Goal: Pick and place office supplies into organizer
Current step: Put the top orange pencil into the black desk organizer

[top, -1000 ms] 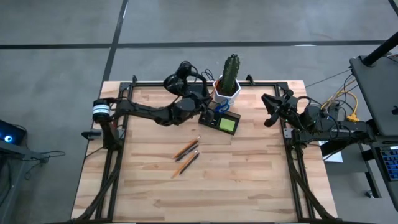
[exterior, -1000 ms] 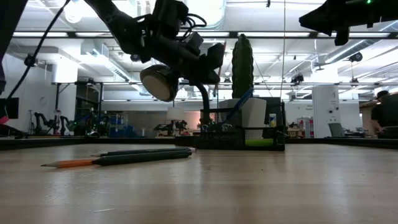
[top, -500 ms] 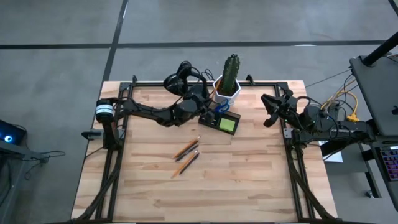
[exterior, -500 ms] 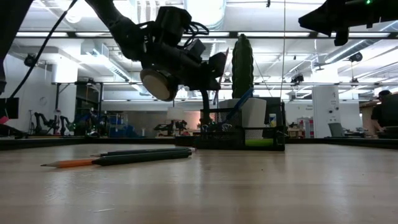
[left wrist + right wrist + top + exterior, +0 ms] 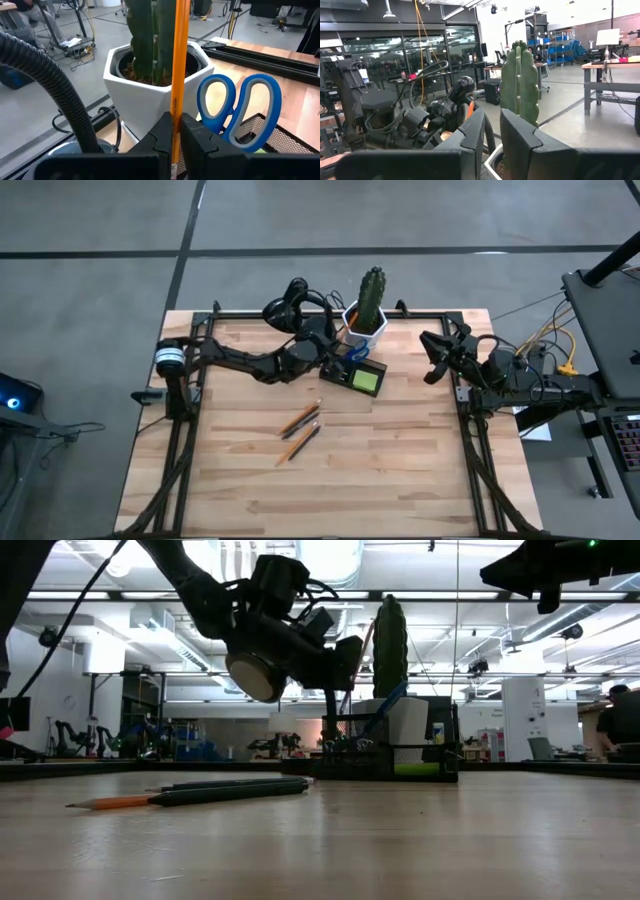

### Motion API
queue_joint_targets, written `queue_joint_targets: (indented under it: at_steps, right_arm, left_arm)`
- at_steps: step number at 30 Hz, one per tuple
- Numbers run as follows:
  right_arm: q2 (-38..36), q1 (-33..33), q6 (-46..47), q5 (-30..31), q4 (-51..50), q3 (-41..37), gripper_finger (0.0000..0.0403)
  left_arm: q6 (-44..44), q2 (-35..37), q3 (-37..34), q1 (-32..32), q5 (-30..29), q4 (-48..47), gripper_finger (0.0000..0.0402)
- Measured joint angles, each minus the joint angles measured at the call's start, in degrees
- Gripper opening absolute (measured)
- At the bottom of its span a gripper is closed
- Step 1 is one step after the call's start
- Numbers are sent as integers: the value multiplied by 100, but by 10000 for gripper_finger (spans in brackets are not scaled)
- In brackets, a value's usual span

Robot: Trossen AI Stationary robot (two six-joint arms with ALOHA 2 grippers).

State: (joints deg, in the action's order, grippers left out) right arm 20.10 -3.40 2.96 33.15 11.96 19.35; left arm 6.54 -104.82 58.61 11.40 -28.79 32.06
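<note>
Orange pencil (image 5: 179,65) clamped upright between the fingers of the left gripper (image 5: 176,131), which hangs over the organizer (image 5: 360,373) at the far side of the table (image 5: 400,470). Just past the fingertips stand the blue-handled scissors (image 5: 240,112), already slotted into the mesh box, and behind them the white cactus pot (image 5: 150,92). The step in hand looks like the delivery of this pencil: it is carried above a compartment but not yet let go. The next move would call for lowering it straight down into the slot beside the scissors, keeping clear of their handles and the pot's rim, then parting the fingers.

Nearer the front edge than the gripper, well apart from it, more pencils (image 5: 300,429) lie flat on the wood, one orange-tipped and one dark in the low view; these remain to be fetched. A lime-green sticky-note pad (image 5: 367,380) sits in the organizer's near compartment.

The right gripper (image 5: 437,356) waits off to the side, raised, its fingers (image 5: 522,140) narrowly apart and holding nothing.
</note>
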Motion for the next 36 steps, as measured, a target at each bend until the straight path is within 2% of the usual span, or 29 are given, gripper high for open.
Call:
queue_joint_targets:
  at_steps: [7,13,23,36]
  right_arm:
    - [0,0,-15,0,-25,0,53]
    - [-2,0,-17,-2,-126,0,53]
    - [-4,0,-8,-2,-192,0,53]
    - [-4,0,0,-4,-187,0,53]
  left_arm:
    - [-18,-81,-2,2,26,-11,8]
    - [-435,-81,-2,4,33,-18,8]
    - [-398,-81,-7,13,33,-17,8]
    - [-391,-81,-9,15,28,-18,38]
